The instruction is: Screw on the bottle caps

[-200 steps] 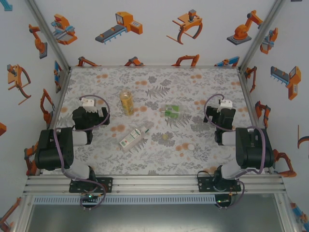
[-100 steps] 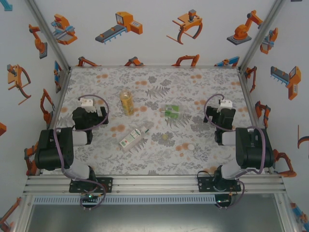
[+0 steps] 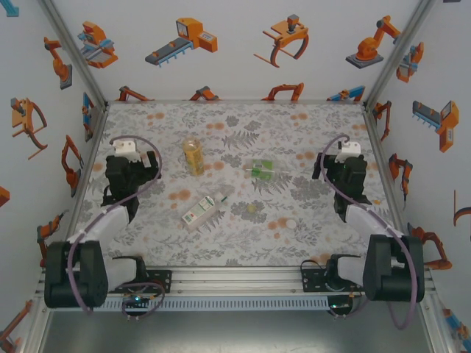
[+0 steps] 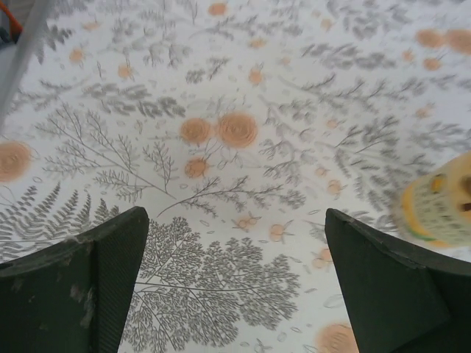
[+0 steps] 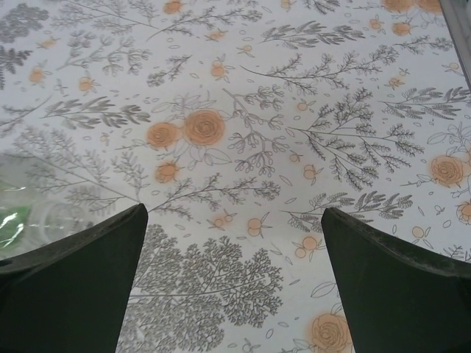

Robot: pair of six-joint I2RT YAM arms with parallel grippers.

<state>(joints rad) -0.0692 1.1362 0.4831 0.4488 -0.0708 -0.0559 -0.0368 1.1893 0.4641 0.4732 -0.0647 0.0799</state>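
Observation:
Three uncapped bottles lie on the floral table: a yellow one, a clear one with a green label, and one with a green and white label. A pale yellow-green cap and a white cap lie loose nearer the front. My left gripper hovers open at the left, with nothing between its fingers; the yellow bottle is off to its right. Open too, my right gripper hangs at the right, and the clear bottle lies to its left.
White walls printed with orange robot pictures close in the table on three sides. A metal rail carrying the arm bases runs along the near edge.
Both arms have changed pose and raised their grippers. Each gripper has shifted slightly away from the bases. The bottles and caps have not moved.

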